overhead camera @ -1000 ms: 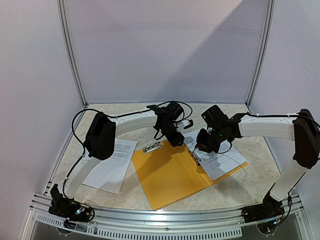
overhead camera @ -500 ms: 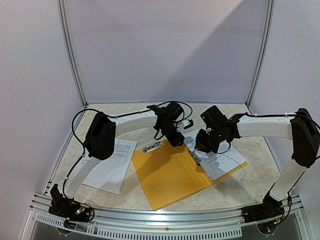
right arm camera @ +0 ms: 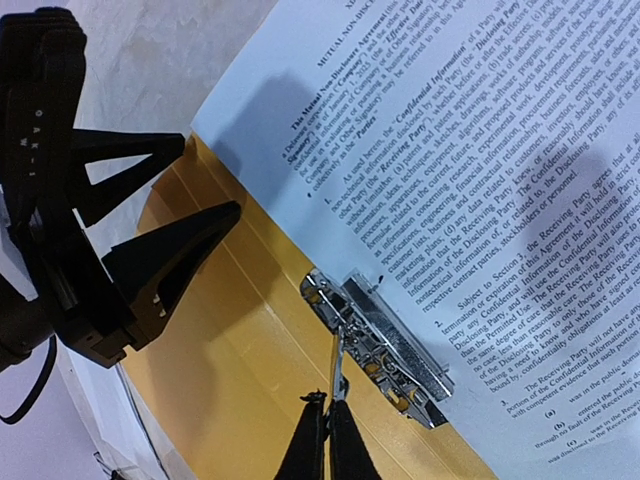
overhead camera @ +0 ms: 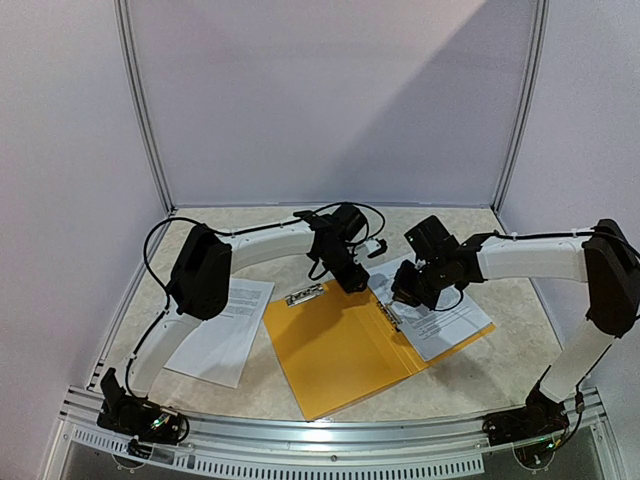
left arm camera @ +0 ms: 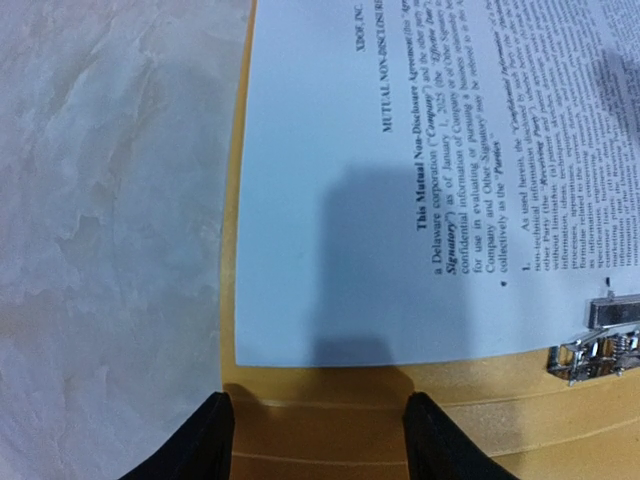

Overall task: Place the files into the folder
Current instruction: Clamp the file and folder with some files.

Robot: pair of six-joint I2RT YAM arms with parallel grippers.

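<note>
The orange-yellow folder (overhead camera: pixel 330 350) lies open on the table. One of the files, a printed white sheet (overhead camera: pixel 445 320), rests on its right half with its edge under the metal clip (right arm camera: pixel 400 335). My right gripper (right arm camera: pixel 328 410) is shut on the clip's thin lever (right arm camera: pixel 338 372), which stands up from the spine. My left gripper (left arm camera: pixel 318 420) hovers open over the folder's far end by the spine, with only bare orange plastic (left arm camera: pixel 330 420) between its fingers. The sheet's corner (left arm camera: pixel 400 200) lies just ahead of it. Another printed sheet (overhead camera: pixel 220 330) lies on the table left of the folder.
In the right wrist view the left gripper (right arm camera: pixel 212 175) stands close to the clip, a short way up the spine. A small white and black strip (overhead camera: pixel 305 293) sits at the folder's far left corner. White walls enclose the table on three sides.
My right gripper's jaws have closed the last bit onto the clip's lever. The left arm, folder and sheets have not moved.
</note>
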